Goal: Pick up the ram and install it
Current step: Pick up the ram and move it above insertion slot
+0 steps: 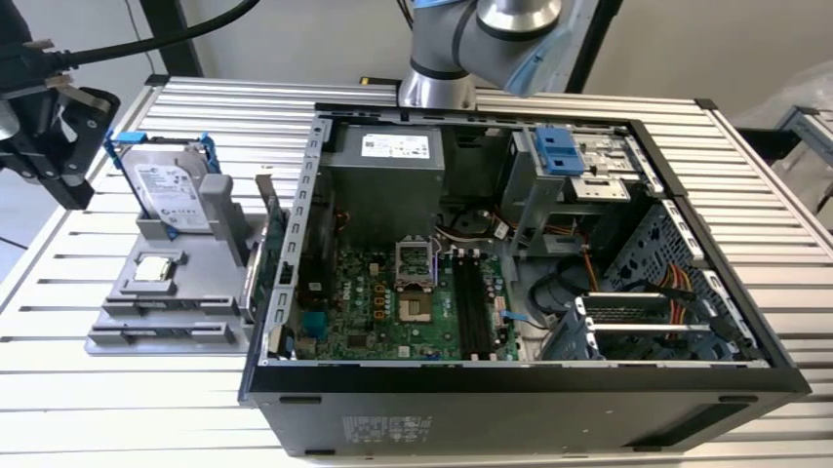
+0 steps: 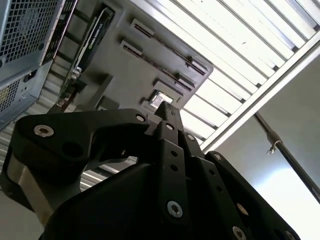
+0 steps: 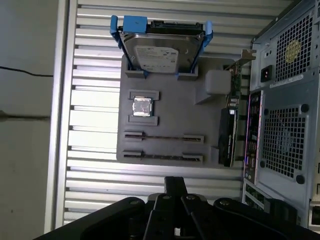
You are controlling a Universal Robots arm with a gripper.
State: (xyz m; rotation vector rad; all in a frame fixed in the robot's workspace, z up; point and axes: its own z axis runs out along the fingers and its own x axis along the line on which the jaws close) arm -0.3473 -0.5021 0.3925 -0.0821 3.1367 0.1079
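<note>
Obs.: gripper (image 3: 174,183) hangs over the slatted table (image 3: 90,165) beside the gray holder (image 3: 170,120), clear of it. Fingertips appear pressed together, nothing between them (same in both wrist views).

The ram (image 3: 162,136) stands edge-on in one long slot of the holder, a thin dark strip. A second similar strip (image 3: 162,155) sits in the next slot; I cannot tell the two apart. Neither is touched.

Same holder: hard drive (image 3: 159,47) in blue frame, upright; small square processor chip (image 3: 142,106) between drive and ram.

In the exterior view the holder lies at the exterior view's left of the open computer case (image 1: 521,380), just beside it.
</note>
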